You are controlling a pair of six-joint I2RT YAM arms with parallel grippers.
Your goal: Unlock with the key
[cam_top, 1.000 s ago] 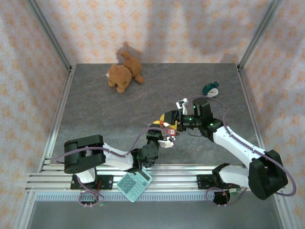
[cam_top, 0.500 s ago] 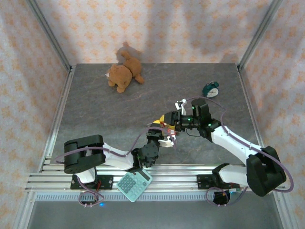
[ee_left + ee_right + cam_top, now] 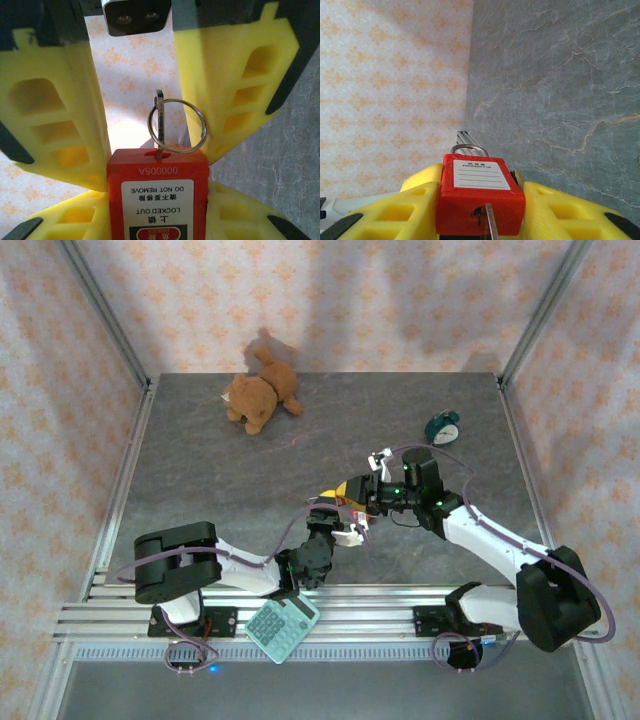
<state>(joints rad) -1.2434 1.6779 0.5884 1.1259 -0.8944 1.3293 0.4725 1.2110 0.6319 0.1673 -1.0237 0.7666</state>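
Observation:
A red padlock (image 3: 157, 200) with a white "LOCKED OUT" label is clamped between the yellow fingers of my left gripper (image 3: 157, 212), keyhole end facing away from the wrist. A silver key (image 3: 159, 125) with a split ring (image 3: 202, 125) stands in the keyhole. My right gripper (image 3: 482, 222) faces the padlock (image 3: 480, 200) head-on; its yellow fingers (image 3: 50, 100) are spread wide on either side of the key (image 3: 490, 222) and do not touch it. From above, the two grippers meet over the table's near middle, around the padlock (image 3: 355, 514).
A brown teddy bear (image 3: 260, 395) lies at the back of the grey table (image 3: 200, 470). A small green alarm clock (image 3: 442, 427) sits at the right rear. A teal calculator (image 3: 283, 625) rests on the rail by the left arm's base.
The right gripper has edged left towards the padlock, and its yellow fingers now reach further past it. The left gripper stays put with the padlock.

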